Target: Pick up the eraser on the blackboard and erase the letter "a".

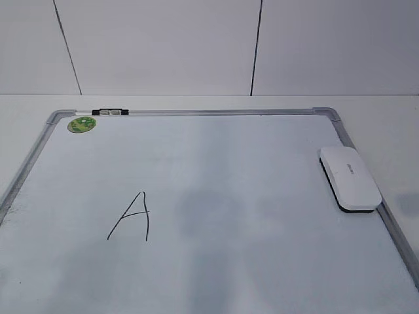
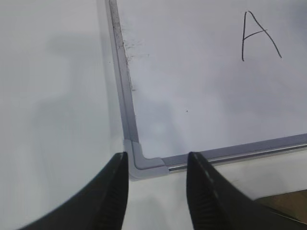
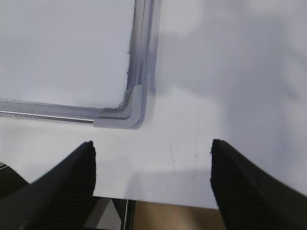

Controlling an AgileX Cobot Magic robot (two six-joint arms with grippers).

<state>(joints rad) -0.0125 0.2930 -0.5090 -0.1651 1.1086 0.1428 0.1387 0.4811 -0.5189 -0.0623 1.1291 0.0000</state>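
Step in hand: pickup, not yet begun. The eraser [image 1: 349,177] lies at 3 o'clock on the board [image 1: 196,163], overlapping the right frame. No lowercase "a" is visible; only a capital "A" [image 1: 129,216] at 8 o'clock. Left gripper [image 2: 157,165] and right gripper [image 3: 152,149] are spread, empty, over near corners. Next: right gripper reaches to 12 o'clock; path unobstructed.

Exterior view: blackboard [image 1: 262,112] lies flat on a white table [image 1: 393,124], grey frame visible along the far, left and right edges. Eraser [image 1: 349,177] rests at the right edge of the board, partly over the frame, white top up, dark felt showing underneath. Capital "A" [image 1: 131,217] in black marker sits left of centre. Green sticker [image 1: 82,123] in the far left corner; black-and-silver clip [image 1: 110,112] on the far frame just beside it. Faint grey shadows or reflections mid-board (nothing legible). No jaws in this view, so no jaw-relative positions.
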